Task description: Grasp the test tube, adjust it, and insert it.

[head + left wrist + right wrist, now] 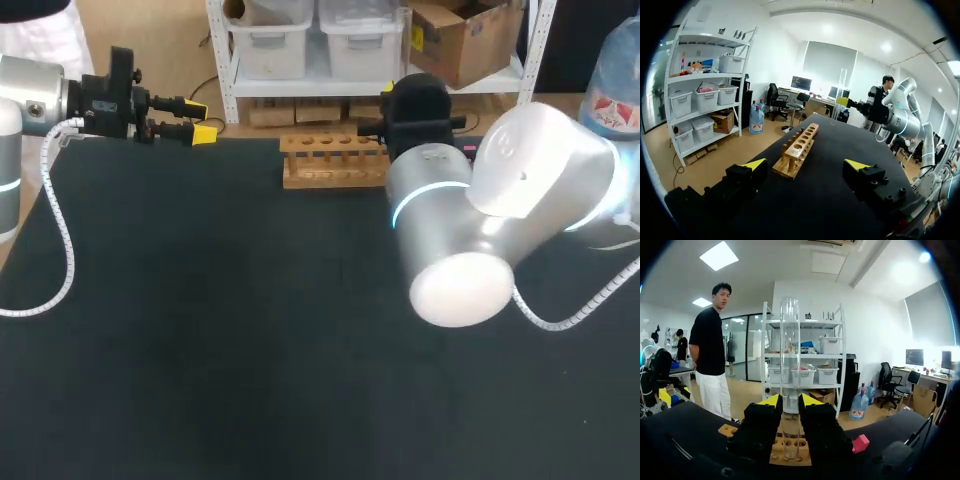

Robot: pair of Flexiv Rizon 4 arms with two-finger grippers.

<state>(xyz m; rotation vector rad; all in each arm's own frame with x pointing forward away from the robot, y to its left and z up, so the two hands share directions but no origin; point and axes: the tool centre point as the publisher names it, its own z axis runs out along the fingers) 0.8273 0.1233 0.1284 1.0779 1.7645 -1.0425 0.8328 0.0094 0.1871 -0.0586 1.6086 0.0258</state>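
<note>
Standing upright, the test tube is clamped in the right gripper, wooden rack beneath. Over the black table the left gripper hangs with fingers apart, rack ahead.

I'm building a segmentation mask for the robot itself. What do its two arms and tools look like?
Both arms are silver-grey cylinders with rounded joint caps: the left arm, the right arm. The right one shows a glowing pale-blue ring at a joint. A white coiled cable runs along each. The black, blocky left tool and right tool each have two fingers with yellow tips.
</note>
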